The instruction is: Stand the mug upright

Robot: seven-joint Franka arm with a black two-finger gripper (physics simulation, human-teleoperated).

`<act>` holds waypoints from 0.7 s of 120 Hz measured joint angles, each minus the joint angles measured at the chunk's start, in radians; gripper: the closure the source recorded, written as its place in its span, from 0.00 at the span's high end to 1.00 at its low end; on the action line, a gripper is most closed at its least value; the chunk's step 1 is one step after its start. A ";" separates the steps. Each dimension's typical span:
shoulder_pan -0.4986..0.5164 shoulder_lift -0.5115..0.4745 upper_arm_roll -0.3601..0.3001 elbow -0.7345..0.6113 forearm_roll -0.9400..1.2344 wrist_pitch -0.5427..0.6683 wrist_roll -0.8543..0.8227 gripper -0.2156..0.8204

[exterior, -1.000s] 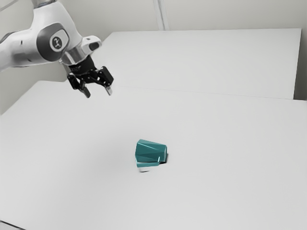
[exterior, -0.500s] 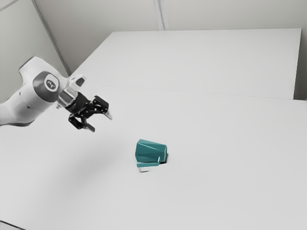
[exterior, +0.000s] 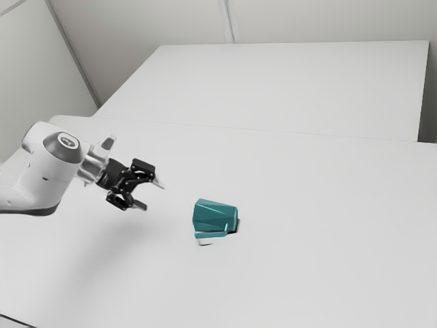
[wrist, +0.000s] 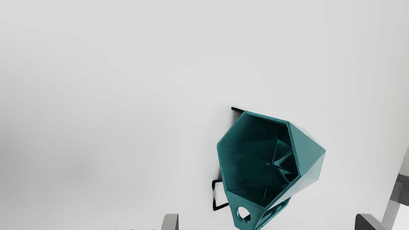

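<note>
Hand (exterior: pixel 151 195): one, black, yours; fingers parted wide, hold of nothing. Carried above the worktop (exterior: pixel 307 273), tilted toward the mug, well clear of touching it; in the exterior view you find it to the left of the mug.

Mug (exterior: pixel 215 216): one, teal, faceted, lying on its side on the worktop. Mouth (wrist: pixel 252 153) turned toward your hand; narrower base pointing away, to the exterior view's right. In the wrist view you look into the dark inside.

Handle (wrist: pixel 258 210): same teal, pierced by a hole; set on the side of the mug nearest you in the exterior view. In the wrist view it lies across the span between your two fingertips, so it is the part you must reckon with beside the body.

Dark outlines (wrist: pixel 214 195): thin, angular, on the worktop just beside the mouth and handle.

Arm (exterior: pixel 51 171): white with grey joint cover, entering from the exterior view's left; a soft shadow (exterior: pixel 102 253) spreads on the worktop beneath it.

Farther out, for your record: a large pale panel (exterior: pixel 287 85) beyond the mug; grey walls (exterior: pixel 136 20) behind, with an upright strip (exterior: pixel 229 20); a short black line (exterior: pixel 17 320) at the near left corner of the exterior view.
</note>
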 joint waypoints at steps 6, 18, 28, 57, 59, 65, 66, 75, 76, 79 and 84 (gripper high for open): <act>0.000 0.004 -0.001 0.000 -0.007 -0.013 0.025 0.79; 0.000 0.010 -0.003 0.000 -0.016 -0.035 0.072 0.79; 0.000 0.035 -0.010 0.004 -0.033 -0.045 0.106 0.79; -0.004 0.053 -0.081 0.009 -0.086 -0.043 0.182 0.79; -0.006 0.053 -0.086 0.009 -0.089 -0.041 0.186 0.79; -0.012 0.053 -0.098 0.009 -0.098 -0.036 0.198 0.79; -0.012 0.053 -0.100 0.009 -0.099 -0.036 0.200 0.79; -0.013 0.048 -0.118 0.007 -0.111 -0.029 0.216 0.79; -0.012 0.046 -0.121 0.006 -0.112 -0.028 0.217 0.79; -0.009 0.043 -0.129 0.004 -0.115 -0.026 0.222 0.79; -0.008 0.039 -0.139 0.003 -0.122 -0.022 0.230 0.79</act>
